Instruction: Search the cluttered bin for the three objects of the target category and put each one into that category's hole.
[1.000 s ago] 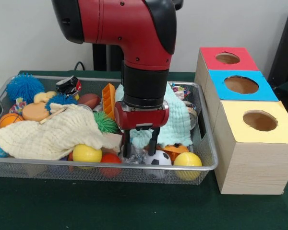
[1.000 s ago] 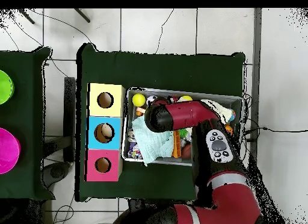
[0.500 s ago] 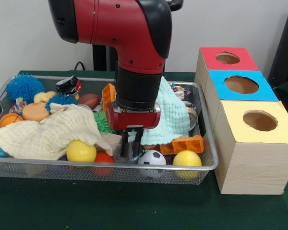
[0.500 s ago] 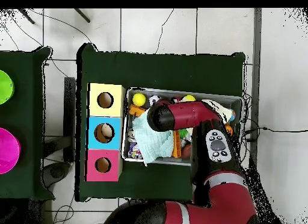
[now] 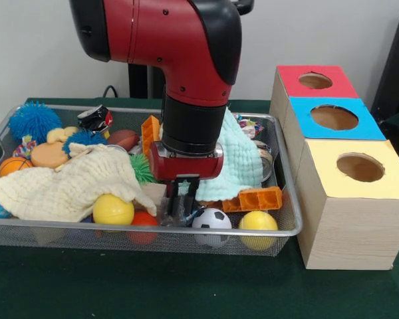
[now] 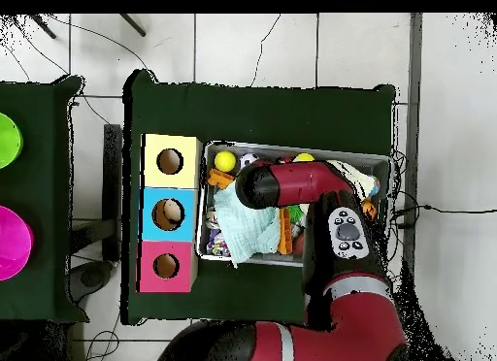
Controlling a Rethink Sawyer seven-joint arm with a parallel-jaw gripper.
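Front view, gripper: the gripper (image 5: pixel 183 199) is low in the wire bin (image 5: pixel 279 229), fingers pressed close together. It seems to pinch something small and crinkly, but I cannot tell what.
Front view, balls: the soccer ball (image 5: pixel 211 219) is just beside the gripper, a yellow ball (image 5: pixel 258 221) further along and another yellow ball (image 5: pixel 112 209) by the cream cloth (image 5: pixel 66 183).
Front view, holes: three boxes beside the bin; the yellow box (image 5: pixel 359 166) is closest to the camera.
Front view, tip: lift straight up and slowly, so the mint cloth (image 5: pixel 243 163) and orange block (image 5: pixel 261 198) don't catch.
Overhead view, arm: the arm (image 6: pixel 291 187) hides the gripper.
Overhead view, tip: the boxes are well apart from the arm; carry high over the bin wall.
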